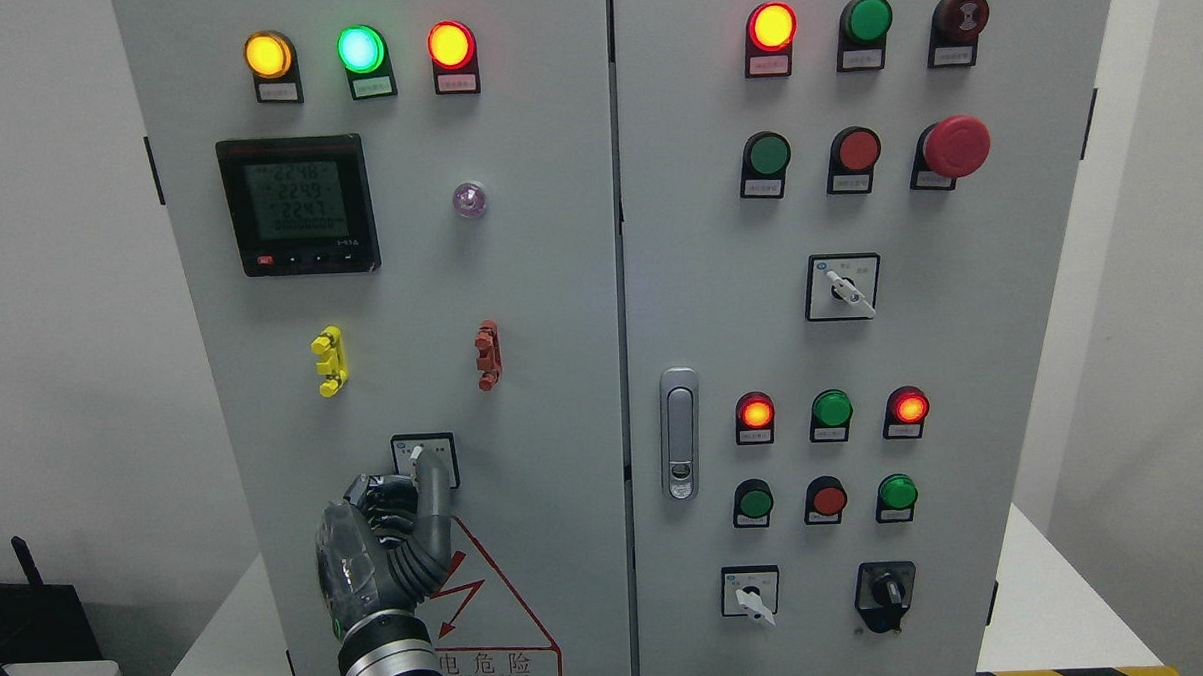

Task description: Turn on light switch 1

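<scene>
1. Across the whole view: grey control cabinet [560, 309] with two doors, meter display [297, 206] at 10 o'clock on the left door, three lit lamps above it at 11 o'clock.
2. Low on the left door, at about 7 o'clock: left hand [383, 541] raised from the bottom edge, fingers curled in, thumb stretched up against the selector. Holding the selector's knob; a narrow pinch between thumb and curled fingers.
3. Right arm nowhere visible.
4. Just under the hand, toward 6 o'clock: red warning triangle [491, 622], partly covered by the wrist.
5. At the fingertip, 12 o'clock from the knuckles: light switch 1 [425, 460], a small rotary selector on a square plate. White knob half hidden by the thumb, so present setting hard to read.
6. Likely failures, judged from this pose:
   - Slipping off the knob, if the pinch between thumb and curled fingers is too loose.
   - Stopping short of the detent, leaving the knob between positions.
   - Turning the wrong way, with the knob's pointer hidden.
   - Dragging knuckles on the door face, spoiling the grip angle.
</scene>
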Tool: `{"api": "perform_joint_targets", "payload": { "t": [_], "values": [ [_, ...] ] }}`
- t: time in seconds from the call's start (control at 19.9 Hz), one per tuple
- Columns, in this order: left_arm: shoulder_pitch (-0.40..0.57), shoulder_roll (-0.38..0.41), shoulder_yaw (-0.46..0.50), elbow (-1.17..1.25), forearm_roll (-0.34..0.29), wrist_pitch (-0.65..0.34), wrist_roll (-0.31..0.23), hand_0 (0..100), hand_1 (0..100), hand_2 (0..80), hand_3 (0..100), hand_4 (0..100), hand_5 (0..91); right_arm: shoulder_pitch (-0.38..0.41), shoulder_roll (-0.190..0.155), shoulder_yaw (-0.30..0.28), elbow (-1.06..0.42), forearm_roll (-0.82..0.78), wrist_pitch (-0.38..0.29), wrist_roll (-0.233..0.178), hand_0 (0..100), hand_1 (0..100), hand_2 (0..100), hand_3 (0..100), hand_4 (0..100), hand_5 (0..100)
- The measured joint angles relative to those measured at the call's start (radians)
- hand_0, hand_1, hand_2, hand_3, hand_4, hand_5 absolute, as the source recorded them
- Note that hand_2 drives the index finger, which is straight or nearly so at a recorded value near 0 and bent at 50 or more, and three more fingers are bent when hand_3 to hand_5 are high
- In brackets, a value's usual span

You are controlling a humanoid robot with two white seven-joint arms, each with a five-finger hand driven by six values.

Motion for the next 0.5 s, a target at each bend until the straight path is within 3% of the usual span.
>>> {"api": "perform_joint_targets", "payload": {
  "t": [0.5],
  "values": [
    [-0.001,-0.001,-0.002,0.0,-0.001,0.001,-0.001,50,32,58.4,73,78,66.4,0.0,0.0,0.0,0.0,0.0,0.0,0.0,12,39,0,0,0,0]
  ]
}}
